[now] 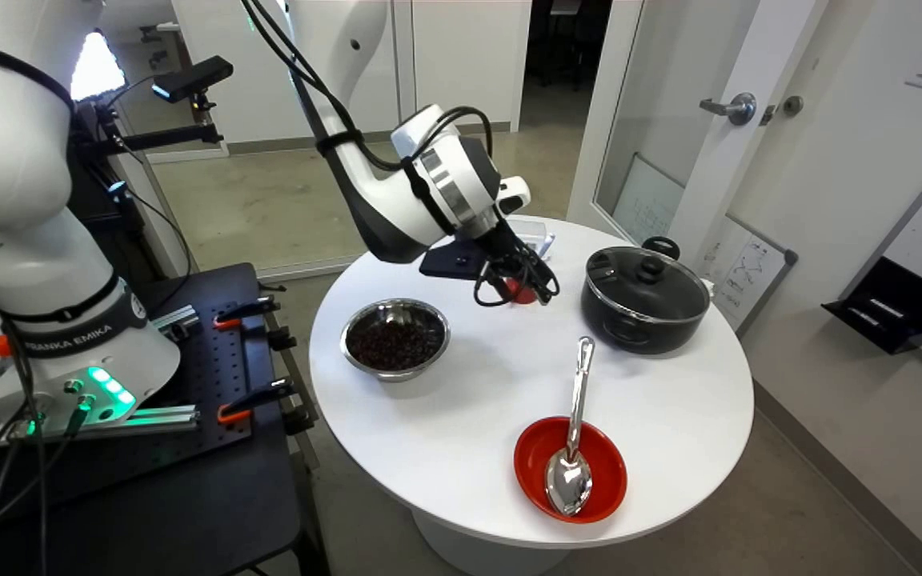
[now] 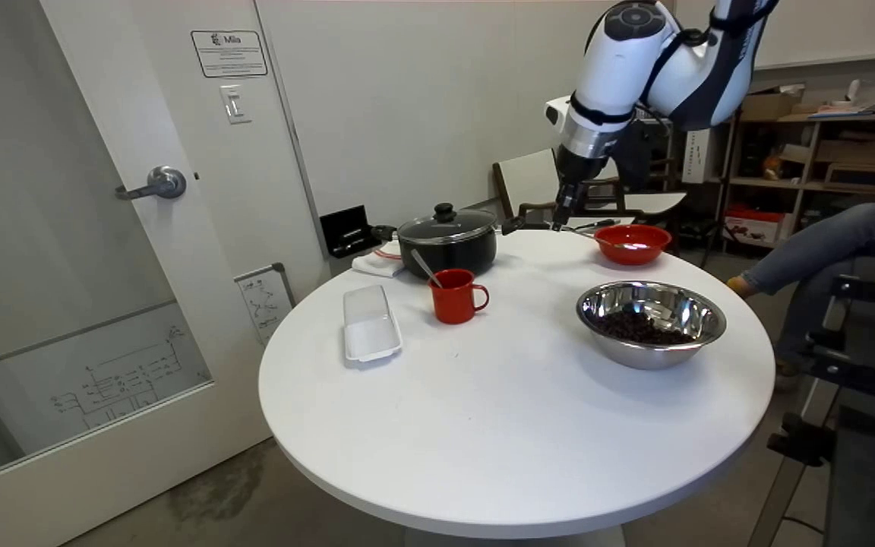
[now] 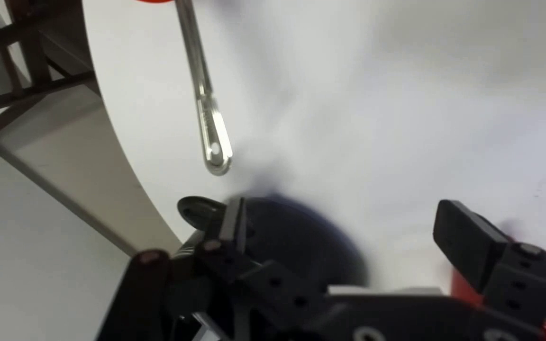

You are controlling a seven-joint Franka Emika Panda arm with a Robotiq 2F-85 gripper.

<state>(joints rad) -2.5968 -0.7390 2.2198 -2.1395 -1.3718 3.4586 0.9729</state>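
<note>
Black and closed with a glass lid (image 2: 430, 228), the pot (image 2: 449, 258) stands near the red mug (image 2: 453, 304) on the tabletop (image 2: 483, 425), and the gripper (image 3: 341, 213) hangs above, close to both. Its fingers (image 3: 467, 241) are spread with nothing between them; in the wrist view the pot lies below one finger and red shows behind the opposite one. As I judge it, no grasp is made: the pot is covered, a utensil handle (image 2: 425, 267) leans out of the mug, a large metal spoon (image 1: 569, 484) rests in the red bowl (image 1: 611, 480), and dark bits (image 1: 397, 344) lie in the steel bowl (image 1: 393, 372). Whether handling is starting or finished cannot be told from this.

Round and white, the tabletop also carries a pale plastic box (image 2: 371, 342) and, beside the pot, a white cloth (image 2: 375, 264). Around it are a white door (image 2: 179, 251) with a lever handle (image 2: 155, 184), a whiteboard (image 2: 264, 300) with writing, a wooden-framed chair (image 2: 527, 178), cluttered shelves (image 2: 817, 181) and someone's leg (image 2: 825, 247) in jeans. In an exterior view, the arm's base (image 1: 101, 352) stands on a separate black bench (image 1: 189, 512).
</note>
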